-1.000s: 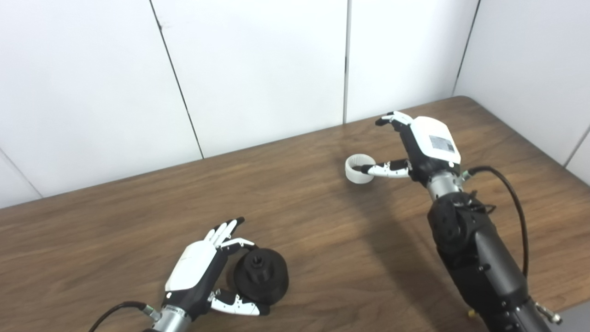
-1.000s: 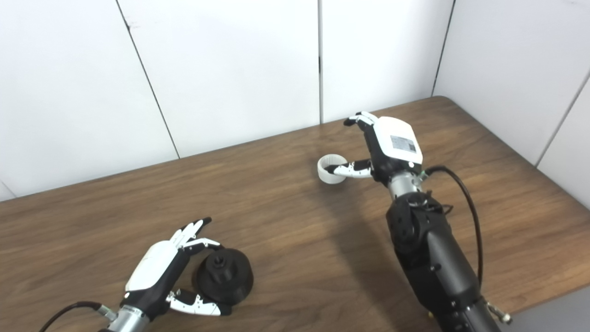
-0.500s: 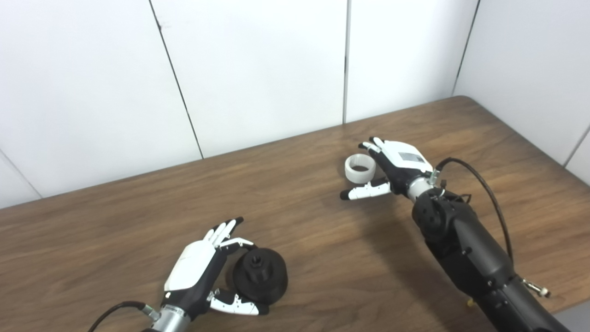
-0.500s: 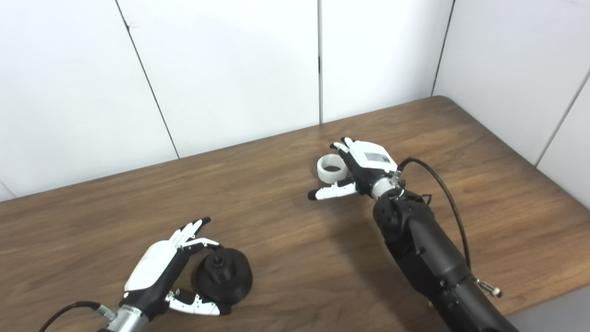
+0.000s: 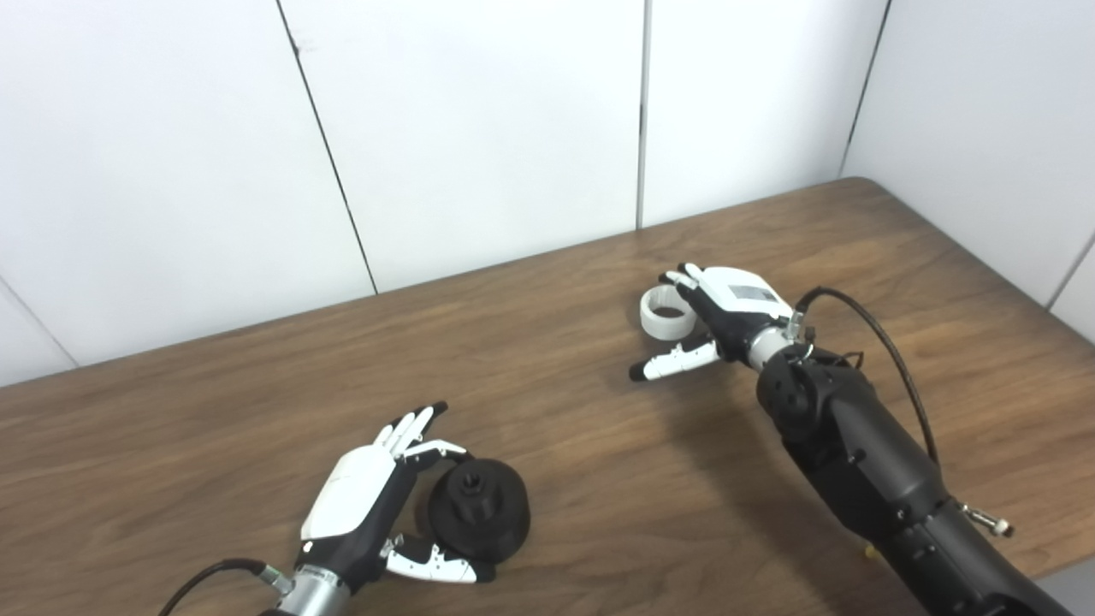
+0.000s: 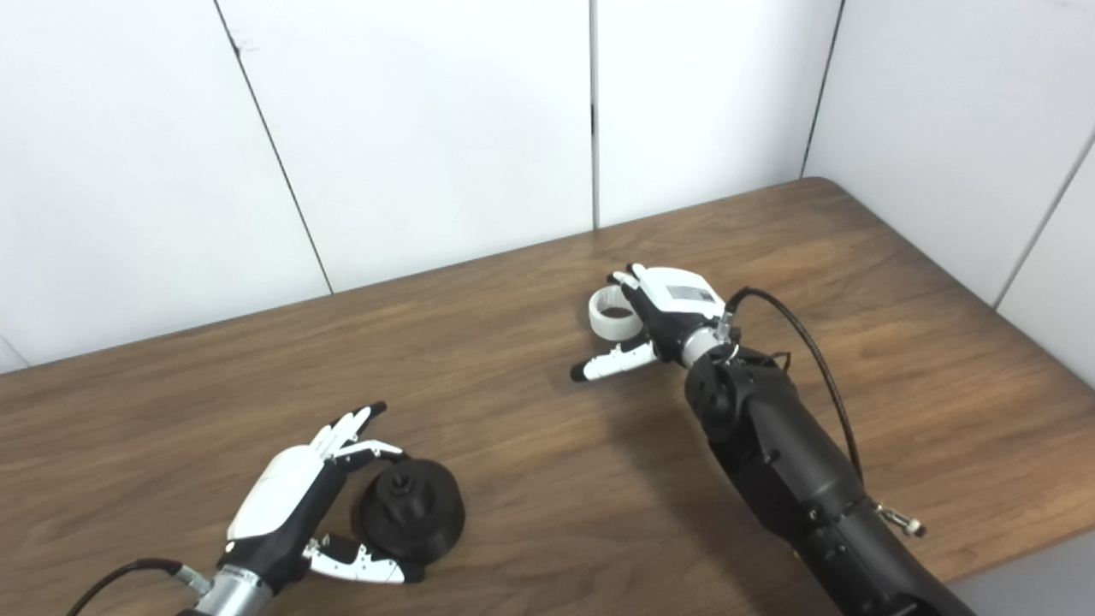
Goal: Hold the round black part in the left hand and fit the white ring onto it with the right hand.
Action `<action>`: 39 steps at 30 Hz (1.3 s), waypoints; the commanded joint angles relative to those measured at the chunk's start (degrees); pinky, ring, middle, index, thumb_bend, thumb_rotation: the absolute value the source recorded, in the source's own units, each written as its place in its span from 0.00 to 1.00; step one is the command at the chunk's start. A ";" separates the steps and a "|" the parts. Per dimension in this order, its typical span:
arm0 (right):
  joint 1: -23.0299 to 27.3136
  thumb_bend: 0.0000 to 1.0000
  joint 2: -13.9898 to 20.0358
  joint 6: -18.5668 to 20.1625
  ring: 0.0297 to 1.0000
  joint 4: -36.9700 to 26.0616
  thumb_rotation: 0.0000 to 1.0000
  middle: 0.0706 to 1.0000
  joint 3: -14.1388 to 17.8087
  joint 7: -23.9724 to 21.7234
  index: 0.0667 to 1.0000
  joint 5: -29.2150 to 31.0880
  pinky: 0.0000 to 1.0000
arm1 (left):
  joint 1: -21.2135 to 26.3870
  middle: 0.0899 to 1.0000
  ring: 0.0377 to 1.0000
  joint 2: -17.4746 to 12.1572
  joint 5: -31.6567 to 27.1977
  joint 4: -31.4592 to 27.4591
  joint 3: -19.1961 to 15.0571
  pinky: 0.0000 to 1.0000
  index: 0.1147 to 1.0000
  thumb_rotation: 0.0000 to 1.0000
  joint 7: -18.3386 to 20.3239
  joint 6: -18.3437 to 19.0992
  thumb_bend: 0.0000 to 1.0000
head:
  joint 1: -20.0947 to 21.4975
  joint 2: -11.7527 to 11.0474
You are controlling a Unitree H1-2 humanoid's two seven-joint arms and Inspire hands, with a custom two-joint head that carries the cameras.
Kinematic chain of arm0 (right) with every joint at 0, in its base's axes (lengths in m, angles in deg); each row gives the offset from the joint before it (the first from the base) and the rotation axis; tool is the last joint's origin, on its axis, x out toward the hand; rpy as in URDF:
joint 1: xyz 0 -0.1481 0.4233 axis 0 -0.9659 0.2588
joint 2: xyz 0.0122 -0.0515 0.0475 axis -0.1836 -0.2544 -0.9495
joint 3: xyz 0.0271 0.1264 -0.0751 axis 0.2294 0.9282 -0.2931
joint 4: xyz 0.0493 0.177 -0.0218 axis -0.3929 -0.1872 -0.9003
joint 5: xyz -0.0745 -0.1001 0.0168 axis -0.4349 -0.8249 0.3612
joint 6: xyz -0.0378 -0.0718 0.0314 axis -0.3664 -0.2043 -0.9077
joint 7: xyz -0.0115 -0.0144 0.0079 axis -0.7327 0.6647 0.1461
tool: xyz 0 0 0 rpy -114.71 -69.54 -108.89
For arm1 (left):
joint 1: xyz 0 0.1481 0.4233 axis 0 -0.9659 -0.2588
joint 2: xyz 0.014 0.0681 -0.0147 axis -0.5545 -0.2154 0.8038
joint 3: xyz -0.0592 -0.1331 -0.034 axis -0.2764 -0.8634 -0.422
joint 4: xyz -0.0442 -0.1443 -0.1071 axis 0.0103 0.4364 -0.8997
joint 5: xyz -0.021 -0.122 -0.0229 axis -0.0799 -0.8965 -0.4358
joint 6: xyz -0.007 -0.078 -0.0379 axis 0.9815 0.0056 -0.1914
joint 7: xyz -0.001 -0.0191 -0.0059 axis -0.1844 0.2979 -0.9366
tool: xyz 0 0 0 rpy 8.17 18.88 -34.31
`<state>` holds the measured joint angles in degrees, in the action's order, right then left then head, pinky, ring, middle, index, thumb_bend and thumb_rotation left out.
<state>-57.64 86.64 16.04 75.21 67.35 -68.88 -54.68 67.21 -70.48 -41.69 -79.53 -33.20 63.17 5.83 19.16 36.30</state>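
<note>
- Left robot hand [image 5: 364, 500]: fingers spread, cupping round black part [image 5: 477, 520] on table [image 5: 599, 479], not gripping yet.
- Right robot hand [image 5: 723, 312]: open, beside white ring [image 5: 663, 312]; fingers touching it.
- Step: pickup. Next: close on both, lift.

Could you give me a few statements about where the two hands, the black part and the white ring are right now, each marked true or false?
1. The white ring lies on the table. True.
2. The white ring is already fitted onto the round black part. False: they lie far apart, the ring towards the back and the black part at the front.
3. The left hand is beside the round black part, its fingers apart. True.
4. The right hand has lifted the ring off the table. False: the hand is open right beside the ring, which rests on the wood.
5. The round black part is in the right hand. False: it sits by the left hand.
</note>
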 commanded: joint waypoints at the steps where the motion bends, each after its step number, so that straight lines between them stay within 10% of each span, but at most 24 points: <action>1: 2.47 1.00 1.43 0.26 1.00 -0.34 0.63 1.00 0.28 2.07 0.94 -1.11 0.90 | 0.19 1.00 1.00 -1.74 1.00 1.06 -0.88 1.00 0.57 0.25 -0.14 -0.23 0.97 | 0.19 0.01; 39: 5.54 1.00 2.16 0.38 0.99 6.57 0.58 1.00 1.86 7.66 0.96 2.18 0.93 | 0.95 1.00 1.00 -2.08 1.14 2.04 -1.82 1.00 0.57 0.25 0.94 -1.05 0.96 | -0.21 0.17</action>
<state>-55.90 88.37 16.14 82.86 69.15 -63.09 -52.06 67.12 -70.95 -41.91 -78.69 -34.59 63.40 3.90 18.90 36.39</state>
